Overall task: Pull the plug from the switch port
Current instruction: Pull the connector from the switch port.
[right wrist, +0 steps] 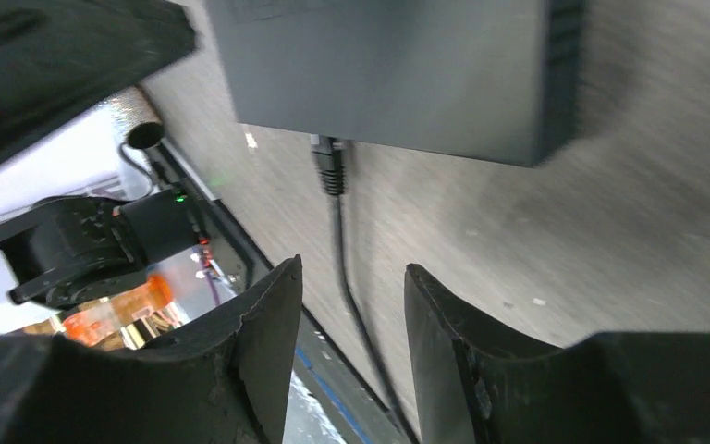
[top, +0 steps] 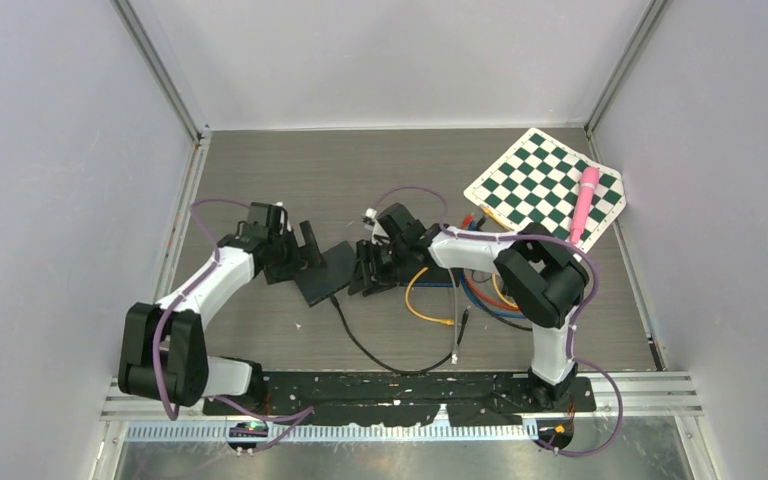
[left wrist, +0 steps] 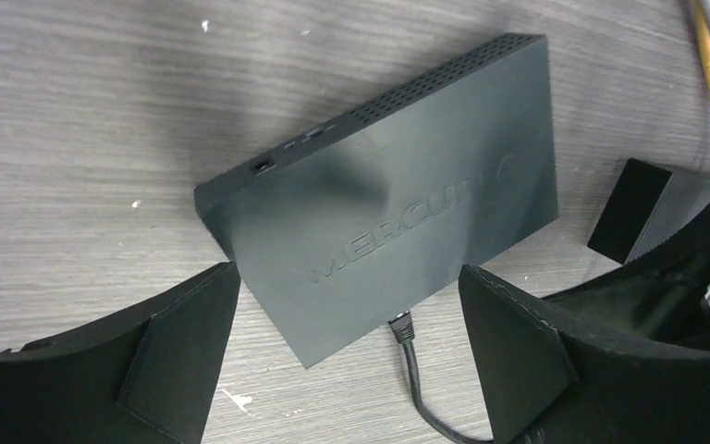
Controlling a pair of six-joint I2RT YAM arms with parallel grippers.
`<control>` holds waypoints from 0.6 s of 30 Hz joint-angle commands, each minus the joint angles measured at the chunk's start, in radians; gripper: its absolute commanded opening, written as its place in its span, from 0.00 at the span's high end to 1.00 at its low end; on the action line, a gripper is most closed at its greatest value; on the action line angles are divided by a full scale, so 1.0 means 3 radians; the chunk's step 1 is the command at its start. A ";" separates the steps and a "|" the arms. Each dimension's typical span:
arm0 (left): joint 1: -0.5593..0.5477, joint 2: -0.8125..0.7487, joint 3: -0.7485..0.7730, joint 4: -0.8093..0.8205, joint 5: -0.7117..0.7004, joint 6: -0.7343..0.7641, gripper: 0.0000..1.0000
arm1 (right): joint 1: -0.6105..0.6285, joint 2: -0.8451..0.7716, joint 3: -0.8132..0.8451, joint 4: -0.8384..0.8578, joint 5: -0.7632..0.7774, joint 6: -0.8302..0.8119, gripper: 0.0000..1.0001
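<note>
The switch (top: pixel 325 272) lay flat near the middle of the table (top: pixel 260 170), well apart from the enclosure walls, with bare surface open on its far and left sides. To its right the room was tighter: loose orange and blue cables (top: pixel 425 305) curled beside the right arm, and a chessboard (top: pixel 545 185) with a pink marker (top: pixel 585 205) on it filled the far right corner. The plug (right wrist: pixel 330 166) sat in a port on the switch's edge facing the arm bases, and its black cable (top: pixel 380 355) trailed toward the near edge of the table. The left gripper (left wrist: pixel 347 287) stood spread wide around the switch's near corner — whether either finger touched the casing could not be told. The right gripper (right wrist: pixel 351 273) was also parted, holding nothing; in its wrist view the cable ran down through the gap between its fingers, and the plug lay just ahead of the fingertips, untouched.
</note>
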 commanded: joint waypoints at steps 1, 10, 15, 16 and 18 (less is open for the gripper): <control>-0.0008 -0.0237 -0.0237 0.0352 -0.0033 -0.0213 0.09 | 0.0118 0.0013 0.0122 0.0574 -0.0125 0.0367 0.49; -0.0012 -0.0127 -0.0253 0.0245 -0.0076 -0.0164 0.23 | 0.0189 0.0401 0.0246 0.0720 -0.0172 0.0604 0.58; -0.0016 -0.0130 -0.0317 0.0273 -0.0071 -0.0213 0.27 | 0.0215 0.0556 0.0277 0.0775 -0.0205 0.0703 0.58; -0.0017 -0.0122 -0.0327 0.0291 -0.0068 -0.0225 0.28 | 0.0219 0.0577 0.0291 0.0779 -0.0203 0.0708 0.58; -0.0017 -0.0075 -0.0336 0.0311 -0.0037 -0.0241 0.31 | 0.0233 0.0619 0.0303 0.0792 -0.0191 0.0739 0.58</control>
